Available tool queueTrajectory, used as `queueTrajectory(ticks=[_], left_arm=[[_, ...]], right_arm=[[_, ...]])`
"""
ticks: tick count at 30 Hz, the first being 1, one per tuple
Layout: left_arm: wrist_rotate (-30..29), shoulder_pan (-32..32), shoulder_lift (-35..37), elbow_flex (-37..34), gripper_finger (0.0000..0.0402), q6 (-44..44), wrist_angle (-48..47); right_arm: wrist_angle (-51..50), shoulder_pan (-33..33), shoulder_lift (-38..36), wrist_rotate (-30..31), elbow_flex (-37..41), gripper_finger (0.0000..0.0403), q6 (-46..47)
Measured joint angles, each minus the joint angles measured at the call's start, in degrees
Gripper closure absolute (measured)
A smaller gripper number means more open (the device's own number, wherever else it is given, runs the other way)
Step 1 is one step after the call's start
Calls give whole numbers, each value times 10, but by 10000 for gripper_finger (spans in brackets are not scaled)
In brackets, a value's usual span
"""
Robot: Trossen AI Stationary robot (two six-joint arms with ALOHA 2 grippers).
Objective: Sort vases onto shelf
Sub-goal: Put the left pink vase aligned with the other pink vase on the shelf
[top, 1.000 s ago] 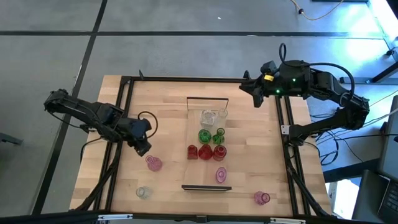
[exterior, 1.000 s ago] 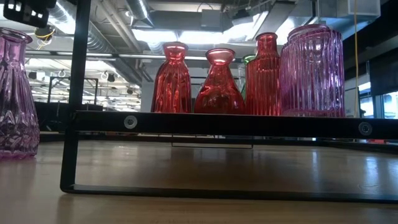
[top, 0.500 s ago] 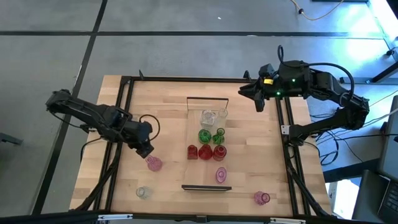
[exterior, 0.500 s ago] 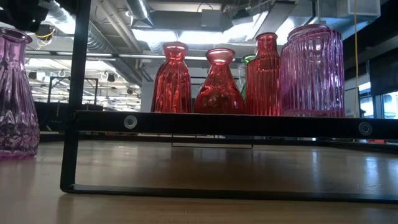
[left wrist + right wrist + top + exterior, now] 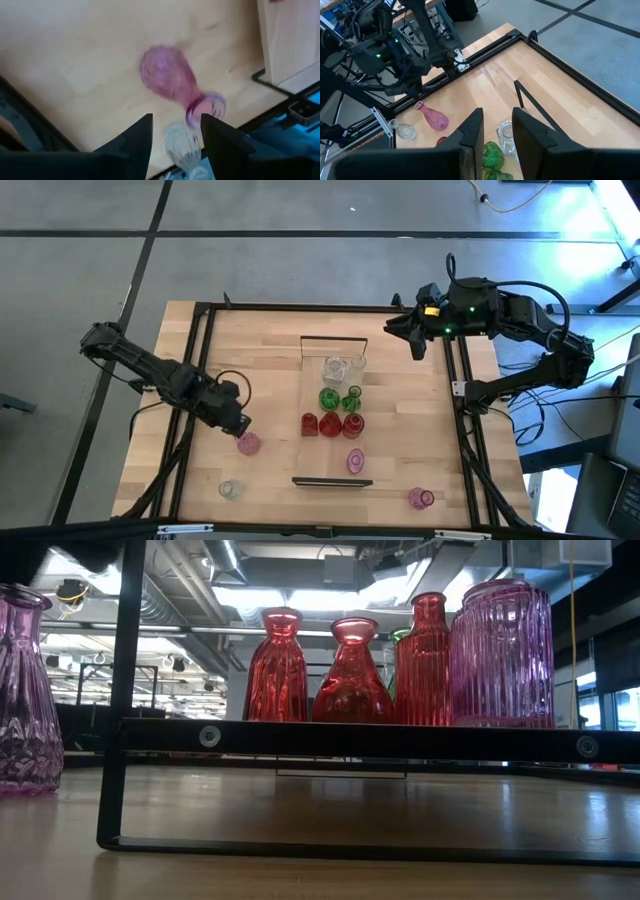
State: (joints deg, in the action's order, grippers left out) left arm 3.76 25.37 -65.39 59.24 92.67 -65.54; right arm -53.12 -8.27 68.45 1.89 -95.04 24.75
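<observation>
High view puts the left end effector (image 5: 240,425) left of centre, just above a pink vase (image 5: 248,443) standing off the shelf (image 5: 332,395) on the tabletop (image 5: 270,350); the wrist view shows its fingers parted with nothing between them and the vase neck just ahead; I judge this the approach to a pick, and the next move calls for closing squarely round the slim neck, then a lift to the shelf; the right end effector (image 5: 412,340) waits at upper right, fingers partly apart, empty; the shelf holds clear, green, red and one pink vase; a clear vase (image 5: 230,489) and another pink one (image 5: 421,498) remain unsorted at the bottom.
</observation>
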Motion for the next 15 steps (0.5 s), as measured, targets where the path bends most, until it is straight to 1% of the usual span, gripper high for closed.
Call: queueTrajectory(ticks=[4,8,12,15], left_arm=[[-4,47,0,0,246,60,1],[-46,79,0,0,246,130,6],[-77,92,-1,0,246,165,9],[-103,92,-8,0,247,172,30]], right_arm=[[-6,0,0,0,0,317,-1],[-14,0,0,0,0,317,-11],[-11,0,0,-14,0,317,-14],[-11,0,0,-16,0,317,-22]])
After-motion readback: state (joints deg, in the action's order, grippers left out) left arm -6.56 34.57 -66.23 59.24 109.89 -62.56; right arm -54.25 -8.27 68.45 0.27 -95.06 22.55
